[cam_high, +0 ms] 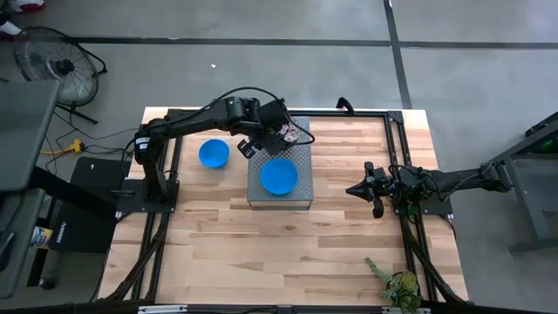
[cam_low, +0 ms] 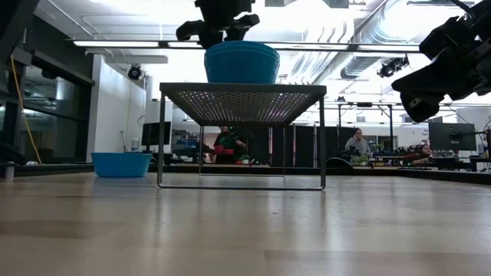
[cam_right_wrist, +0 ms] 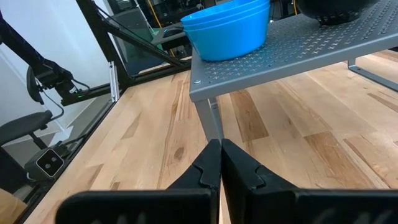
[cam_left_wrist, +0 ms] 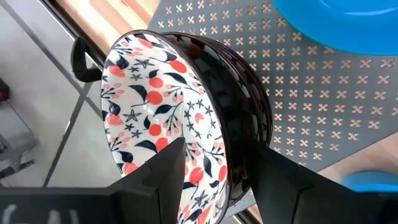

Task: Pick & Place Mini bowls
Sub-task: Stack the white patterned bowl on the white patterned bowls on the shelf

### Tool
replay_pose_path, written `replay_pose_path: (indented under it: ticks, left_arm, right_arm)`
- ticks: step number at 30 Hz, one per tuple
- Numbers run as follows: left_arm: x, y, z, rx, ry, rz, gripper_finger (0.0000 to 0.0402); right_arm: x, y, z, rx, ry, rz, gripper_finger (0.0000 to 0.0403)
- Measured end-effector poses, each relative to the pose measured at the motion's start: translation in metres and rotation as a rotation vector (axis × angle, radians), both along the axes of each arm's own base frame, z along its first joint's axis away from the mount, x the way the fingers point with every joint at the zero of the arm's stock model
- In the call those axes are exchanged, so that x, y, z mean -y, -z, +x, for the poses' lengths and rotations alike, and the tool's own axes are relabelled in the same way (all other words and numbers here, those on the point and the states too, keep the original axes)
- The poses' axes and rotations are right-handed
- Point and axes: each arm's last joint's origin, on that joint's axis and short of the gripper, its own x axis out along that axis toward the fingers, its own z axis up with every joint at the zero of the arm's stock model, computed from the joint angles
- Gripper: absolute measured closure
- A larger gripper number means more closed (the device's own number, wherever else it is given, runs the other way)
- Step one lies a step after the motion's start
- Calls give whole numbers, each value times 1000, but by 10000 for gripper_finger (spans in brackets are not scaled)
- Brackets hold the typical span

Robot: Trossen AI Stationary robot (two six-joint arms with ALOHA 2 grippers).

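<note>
My left gripper (cam_high: 281, 135) reaches over the far end of the grey perforated stand (cam_high: 301, 196) and is part open around a nested stack of white bowls with red-and-dark floral pattern (cam_left_wrist: 155, 118). Blue bowls (cam_high: 279, 176) sit on the stand's near half; the right wrist view shows at least two of them nested (cam_right_wrist: 230, 28). Another blue bowl (cam_high: 214, 153) rests on the table left of the stand, also seen in the low view (cam_low: 121, 163). My right gripper (cam_high: 357, 188) waits shut to the right of the stand, above the table. My left gripper has the rim of the floral bowl stack between its fingers. One finger (cam_left_wrist: 158, 180) lies on the patterned inside of the front bowl and the other (cam_left_wrist: 280, 183) on the dark outside of the stack. The stack stands upright over the stand (cam_left_wrist: 323, 106). Whether it touches the stand I cannot tell.
The stand is a raised metal shelf on thin legs (cam_low: 161, 138) with open space beneath. Black frame rails (cam_high: 397, 157) run along the table's sides. A small plant (cam_high: 397, 283) sits at the near right corner. Bare wood lies near the stand's near side.
</note>
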Motion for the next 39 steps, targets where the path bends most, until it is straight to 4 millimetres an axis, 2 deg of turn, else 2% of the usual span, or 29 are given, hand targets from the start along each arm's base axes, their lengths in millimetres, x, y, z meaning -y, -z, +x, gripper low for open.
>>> replay_pose_path:
  ticks: [33, 39]
  left_arm:
    - [-1, -4, -2, 11, -20, 42, 241]
    - [0, -22, -4, 61, -24, 59, 241]
  right_arm:
    - [0, 0, 0, 0, 0, 0, 402]
    - [0, 0, 0, 0, 0, 0, 402]
